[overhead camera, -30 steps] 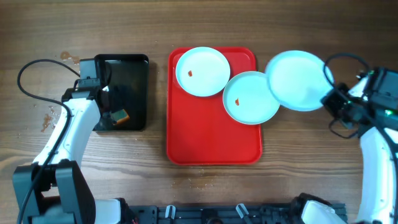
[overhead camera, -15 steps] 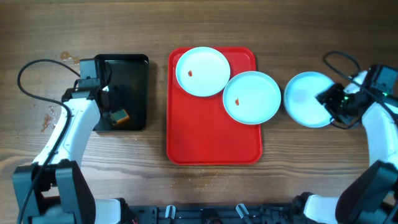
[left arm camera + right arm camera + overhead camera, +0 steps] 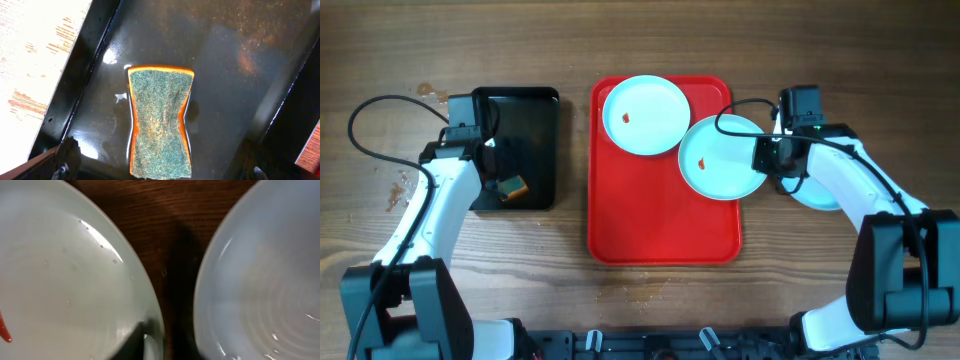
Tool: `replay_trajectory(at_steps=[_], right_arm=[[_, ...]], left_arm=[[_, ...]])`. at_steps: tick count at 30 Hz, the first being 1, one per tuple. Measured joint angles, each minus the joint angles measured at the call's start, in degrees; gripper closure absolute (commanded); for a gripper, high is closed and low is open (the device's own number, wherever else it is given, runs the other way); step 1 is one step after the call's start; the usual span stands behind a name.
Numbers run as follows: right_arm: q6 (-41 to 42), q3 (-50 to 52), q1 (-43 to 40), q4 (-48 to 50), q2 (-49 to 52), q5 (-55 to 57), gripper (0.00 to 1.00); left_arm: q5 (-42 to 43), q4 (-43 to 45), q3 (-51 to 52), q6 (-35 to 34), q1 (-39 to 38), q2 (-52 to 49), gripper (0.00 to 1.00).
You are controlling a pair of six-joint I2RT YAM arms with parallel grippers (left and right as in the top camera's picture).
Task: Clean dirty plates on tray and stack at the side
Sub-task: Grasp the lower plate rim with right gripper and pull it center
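The red tray (image 3: 660, 225) lies mid-table. A plate with a red smear (image 3: 645, 115) sits at its far left. A second smeared plate (image 3: 720, 160) overhangs its right rim. A third plate (image 3: 823, 192) lies on the table to the right, mostly under my right arm. My right gripper (image 3: 767, 157) is at the second plate's right rim. In the right wrist view one finger of the gripper (image 3: 160, 345) rests over that plate (image 3: 65, 280), with the third plate (image 3: 265, 280) beside it. My left gripper (image 3: 160, 167) is open above a sponge (image 3: 160, 130).
A black tray (image 3: 535, 120) at the left holds the green-and-orange sponge (image 3: 513, 186) in a wet film. Small stains mark the wood at the far left (image 3: 425, 90). Cables loop beside both arms.
My right gripper set the third plate on the table at the right, let go, and moved left to the second plate's rim. The left arm has not moved.
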State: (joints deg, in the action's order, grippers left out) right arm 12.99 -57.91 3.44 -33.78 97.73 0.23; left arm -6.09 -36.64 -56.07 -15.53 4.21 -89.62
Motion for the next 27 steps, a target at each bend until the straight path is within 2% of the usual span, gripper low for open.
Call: replay_trajectory(at_steps=[3, 9, 13, 15, 16, 20, 24, 27], right_arm=[[0.4, 0.0, 0.0, -1.1, -0.8, -0.9, 0.96], [5.0, 0.0, 0.2, -14.0, -6.9, -7.5, 0.96], [9.6, 0.0, 6.1, -16.5, -6.9, -12.5, 0.95], [13.3, 0.3, 9.5, -15.2, -6.9, -13.3, 0.72], [15.8, 0.7, 11.3, -14.2, -6.9, -13.6, 0.69], [19.6, 1.6, 14.5, -12.5, -6.9, -13.2, 0.69], [7.8, 2.0, 14.5, -3.3, -7.0, -11.1, 0.74], [2.9, 3.0, 14.5, -3.1, -7.1, -11.8, 0.74]], left_arm=[[0.0, 0.0, 0.0, 0.0, 0.0, 0.0, 0.00], [0.0, 0.0, 0.0, 0.0, 0.0, 0.0, 0.00], [0.0, 0.0, 0.0, 0.0, 0.0, 0.0, 0.00], [0.0, 0.0, 0.0, 0.0, 0.0, 0.0, 0.00], [0.0, 0.0, 0.0, 0.0, 0.0, 0.0, 0.00], [0.0, 0.0, 0.0, 0.0, 0.0, 0.0, 0.00], [0.0, 0.0, 0.0, 0.0, 0.0, 0.0, 0.00], [0.0, 0.0, 0.0, 0.0, 0.0, 0.0, 0.00]])
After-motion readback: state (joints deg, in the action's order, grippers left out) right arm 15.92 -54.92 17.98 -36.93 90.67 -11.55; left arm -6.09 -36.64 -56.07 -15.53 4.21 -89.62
